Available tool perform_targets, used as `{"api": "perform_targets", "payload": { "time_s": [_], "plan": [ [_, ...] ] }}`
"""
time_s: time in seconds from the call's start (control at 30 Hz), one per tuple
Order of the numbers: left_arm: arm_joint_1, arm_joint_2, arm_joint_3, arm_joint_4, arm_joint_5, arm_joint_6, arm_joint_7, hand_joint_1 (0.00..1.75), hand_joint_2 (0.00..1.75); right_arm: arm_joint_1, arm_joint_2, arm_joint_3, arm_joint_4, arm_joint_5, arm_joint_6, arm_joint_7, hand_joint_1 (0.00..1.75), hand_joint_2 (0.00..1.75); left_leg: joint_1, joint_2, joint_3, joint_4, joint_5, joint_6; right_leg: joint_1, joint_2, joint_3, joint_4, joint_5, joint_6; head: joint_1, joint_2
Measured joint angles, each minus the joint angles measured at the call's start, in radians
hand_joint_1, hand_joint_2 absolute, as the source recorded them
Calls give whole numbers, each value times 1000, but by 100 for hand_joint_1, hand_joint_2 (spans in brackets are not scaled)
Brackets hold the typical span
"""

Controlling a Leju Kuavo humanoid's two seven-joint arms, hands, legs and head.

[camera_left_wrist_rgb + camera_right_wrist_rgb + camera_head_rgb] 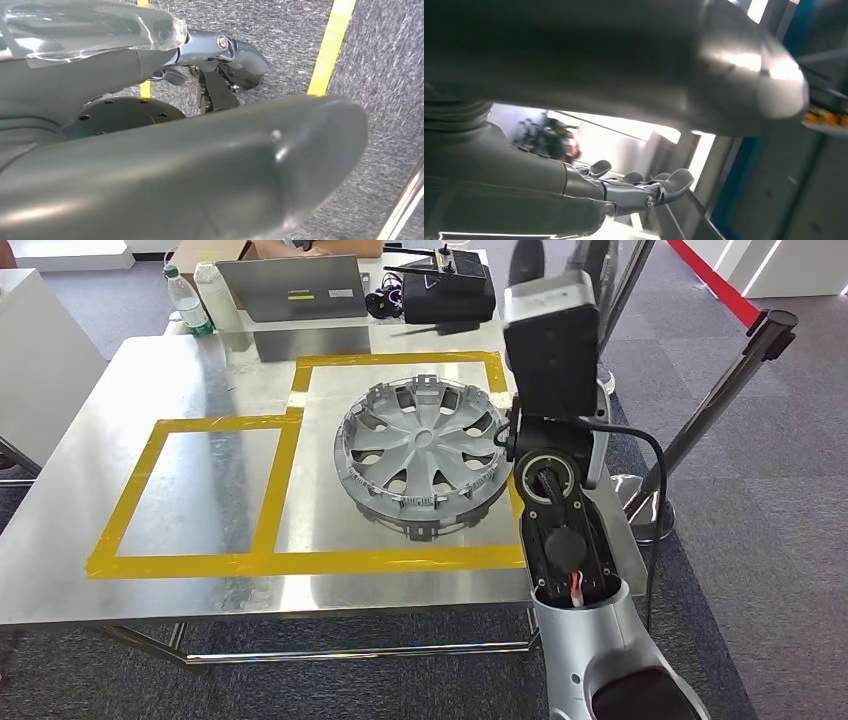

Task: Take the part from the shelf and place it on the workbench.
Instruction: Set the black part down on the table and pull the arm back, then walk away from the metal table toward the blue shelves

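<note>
The part, a silver wheel cover (425,455) with curved spokes, lies flat on the steel workbench (160,390), inside the larger yellow-taped square. My right arm (555,390) rises beside the cover's right rim without touching it. In the right wrist view my right hand (634,190) has its fingers (671,182) spread away from the thick thumb (724,60), with nothing in it. My left hand (165,150) hangs over grey carpet, and nothing lies between its fingers (240,52) and its thumb.
A smaller yellow-taped square (200,490) lies left of the cover. At the bench's far edge stand a laptop (292,288), bottles (187,302) and a black controller (445,285). A stanchion post (720,390) with red belt stands right of the bench.
</note>
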Motion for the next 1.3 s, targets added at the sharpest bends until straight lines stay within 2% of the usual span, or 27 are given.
{"api": "perform_targets", "payload": {
  "time_s": [0.13,0.2,0.3,0.4,0.53,0.73,0.87,1.0,1.1,1.13,1.17,1.23,1.27,1.3],
  "plan": [
    [3,0,7,0,3,0,-10,0,0,135,-27,34,-236,-28,-69,-101,0,0,0,0,0,0,0,0,0,0,0,0,0,0,0,0],
    [5,0,8,0,3,-1,-14,0,0,176,-38,54,-307,-31,-93,-124,0,0,0,0,0,0,-1,0,0,0,0,0,0,0,0,0],
    [5,0,8,0,3,-1,-15,0,0,185,-41,60,-322,-30,-97,-126,0,0,0,0,0,0,-1,1,0,0,0,0,0,0,0,0],
    [7,0,8,0,3,-4,-23,0,0,230,-63,96,-412,-20,-118,-142,0,0,0,1,0,0,-1,1,0,0,0,0,-1,1,0,0],
    [10,-1,20,0,7,-11,1,0,0,367,-157,255,-692,17,-148,-173,0,0,0,1,1,-1,-2,1,0,0,2,0,-1,1,0,0],
    [12,-2,31,0,25,-43,37,0,0,453,-215,306,-775,67,-122,-135,0,0,0,1,4,-1,-2,1,0,0,4,-1,-1,1,-1,0],
    [12,-1,51,0,64,-54,89,0,175,500,-225,306,-786,76,-123,-121,0,0,-1,2,3,6,-7,8,-4,1,5,-4,1,4,-2,0],
    [12,-1,82,0,104,-94,99,0,175,537,-240,304,-783,50,-142,-128,0,0,-6,2,-4,19,-12,20,-9,1,6,-6,5,16,-2,0],
    [10,-2,96,0,110,-101,99,0,175,548,-249,302,-780,38,-155,-138,0,0,-7,4,-1,3,4,43,-13,0,8,-16,11,33,-1,0],
    [10,-2,100,0,110,-102,99,0,175,549,-252,302,-780,37,-156,-140,0,0,-5,6,3,-8,13,52,-12,-1,-2,1,1,34,1,0],
    [10,-3,102,0,111,-103,99,0,175,551,-256,301,-780,36,-157,-140,0,0,-3,8,7,-15,20,58,-10,-2,-22,40,-21,33,5,0],
    [11,-5,106,0,111,-106,99,0,175,556,-265,299,-779,28,-159,-142,0,0,-5,13,8,-17,23,61,-5,-3,-90,176,-81,33,10,0],
    [11,-6,106,0,110,-108,99,0,175,560,-270,299,-777,19,-161,-143,0,0,-6,15,8,-16,23,61,-3,-3,-121,236,-98,34,11,0],
    [12,-7,107,0,108,-111,99,0,175,563,-277,299,-775,4,-164,-148,0,0,-7,16,9,-16,22,60,-2,-3,-137,264,-95,34,11,0]
  ]
}}
